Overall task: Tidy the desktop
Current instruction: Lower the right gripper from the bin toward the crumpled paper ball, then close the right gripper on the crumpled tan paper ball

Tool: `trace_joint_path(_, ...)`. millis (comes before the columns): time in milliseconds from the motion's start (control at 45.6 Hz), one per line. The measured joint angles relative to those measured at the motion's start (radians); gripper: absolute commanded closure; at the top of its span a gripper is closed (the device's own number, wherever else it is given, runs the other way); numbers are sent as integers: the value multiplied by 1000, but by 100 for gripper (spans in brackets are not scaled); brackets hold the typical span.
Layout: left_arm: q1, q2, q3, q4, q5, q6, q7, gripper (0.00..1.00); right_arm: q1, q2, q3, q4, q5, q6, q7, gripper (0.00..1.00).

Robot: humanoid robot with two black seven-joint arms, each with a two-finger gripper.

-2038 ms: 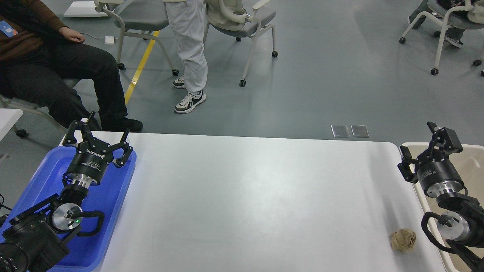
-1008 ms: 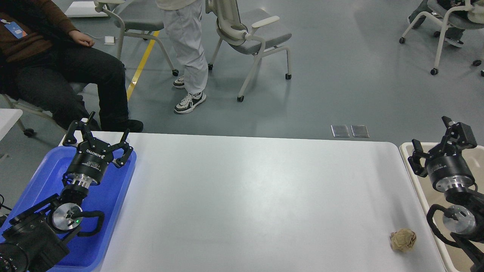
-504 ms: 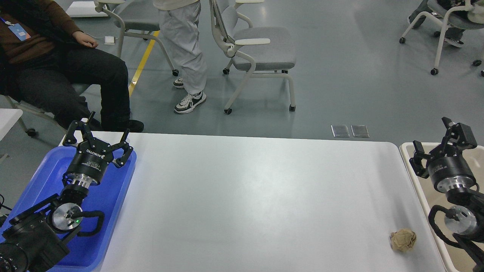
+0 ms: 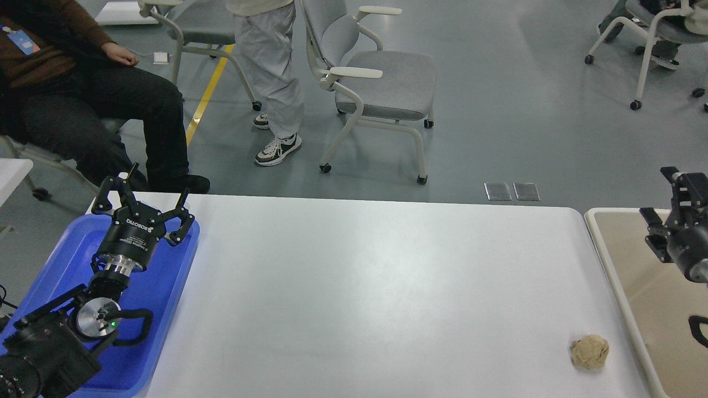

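Note:
The white desktop [image 4: 365, 287] fills the middle of the head view. A crumpled brown paper ball [image 4: 589, 352] lies on it near the front right corner. My left gripper [image 4: 145, 200] is open and empty, raised over the far end of the blue tray [image 4: 166, 287] at the left. My right gripper [image 4: 666, 203] is open and empty, raised over the beige bin [image 4: 611, 265] at the right, well behind and to the right of the paper ball.
A seated person [image 4: 83, 99] is beyond the table's far left corner. A standing person [image 4: 271, 72] and a grey wheeled chair [image 4: 376, 83] are on the floor behind the table. Another chair [image 4: 658, 33] stands far right.
My right gripper has moved right and back, away from the desktop edge, out over the beige bin. The grey chair has been swung round and nearer. My left arm has not moved.

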Motion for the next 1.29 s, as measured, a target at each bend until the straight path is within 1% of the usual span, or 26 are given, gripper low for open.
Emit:
trace_joint_path(153,0,0,0,0,0,0,0,2,82,-108,-213,50,-161,5,-22,0)
trace_joint_path(285,-1,0,0,0,0,-1,0,2,194,-190,-453,76,-282,25,-50,0)
trace_joint_path(416,-1,0,-1,0,0,-1,0,2,297,-241,-660,86,-377,40,-65,0)
trace_joint_path(548,-1,0,-1,0,0,-1,0,2,374,-269,-823,92,-491,46,-74,0)
trace_joint_path(679,-1,0,-1,0,0,-2,0,2,413,-279,-913,99,-603,47,-78,0)
trace_joint_path(855,-1,0,-1,0,0,-2,0,2,435,-270,-973,114,-729,49,-81,0)
trace_joint_path(1008,-1,0,-1,0,0,-2,0,2,448,-233,-1011,122,-804,48,-83,0)
trace_joint_path(1293,-1,0,-1,0,0,-2,0,2,452,-141,-1039,117,-843,43,-84,0)
